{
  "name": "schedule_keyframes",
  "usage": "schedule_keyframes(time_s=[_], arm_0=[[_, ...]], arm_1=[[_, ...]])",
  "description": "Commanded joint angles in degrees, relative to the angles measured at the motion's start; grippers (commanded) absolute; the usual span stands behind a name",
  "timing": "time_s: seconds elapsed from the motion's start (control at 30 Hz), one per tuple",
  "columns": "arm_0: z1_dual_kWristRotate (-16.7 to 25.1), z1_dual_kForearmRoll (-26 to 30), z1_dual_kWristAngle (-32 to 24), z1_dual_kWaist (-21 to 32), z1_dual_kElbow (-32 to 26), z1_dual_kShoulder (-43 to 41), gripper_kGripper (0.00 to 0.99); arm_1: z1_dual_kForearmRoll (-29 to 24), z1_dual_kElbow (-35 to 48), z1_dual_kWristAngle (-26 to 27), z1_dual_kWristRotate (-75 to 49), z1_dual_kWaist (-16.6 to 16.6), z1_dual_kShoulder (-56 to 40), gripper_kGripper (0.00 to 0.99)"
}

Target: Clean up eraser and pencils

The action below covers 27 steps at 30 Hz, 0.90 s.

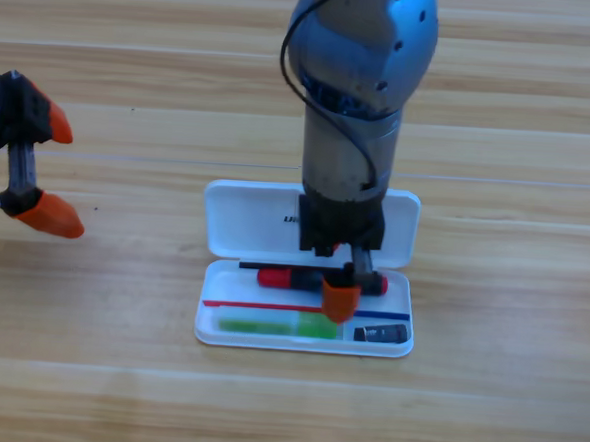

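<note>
High view: right gripper (343,289) in white case (237,222), jaws pinching marker (286,279); green stick (273,327) and eraser (381,335) already inside; release low, lift straight; left gripper (40,168) spread, left of case.

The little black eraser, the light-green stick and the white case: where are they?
Small black rectangular eraser (381,335): high view, middle of the block.
Light-green stick (269,326): high view, middle of its barrel.
White plastic case (240,218): high view, bare left part of the open lid.

marker (277,277) middle hidden by right fingers (339,300), left arm (0,128) cut off
</note>
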Motion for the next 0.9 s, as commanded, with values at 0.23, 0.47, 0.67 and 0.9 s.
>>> schedule_keyframes(time_s=[0.23,0.47,0.67,0.9], arm_0=[[0.2,-2.9,-0.6,5.3,-0.5,0.1,0.990],[0.1,-8.4,-5.0,11.5,-8.7,11.7,0.976],[-1.0,-9.0,-10.1,11.9,-15.9,21.0,0.882],[0.9,-12.9,-14.1,11.5,-14.8,25.2,0.400]], arm_1=[[4.2,13.1,14.3,1.0,3.3,-30.6,0.891],[-18.4,37.5,22.3,8.7,0.8,-50.2,0.943],[-30.3,49.4,25.6,14.0,-3.4,-55.1,0.945],[-31.4,52.4,31.0,13.6,-3.6,-56.6,0.946]])
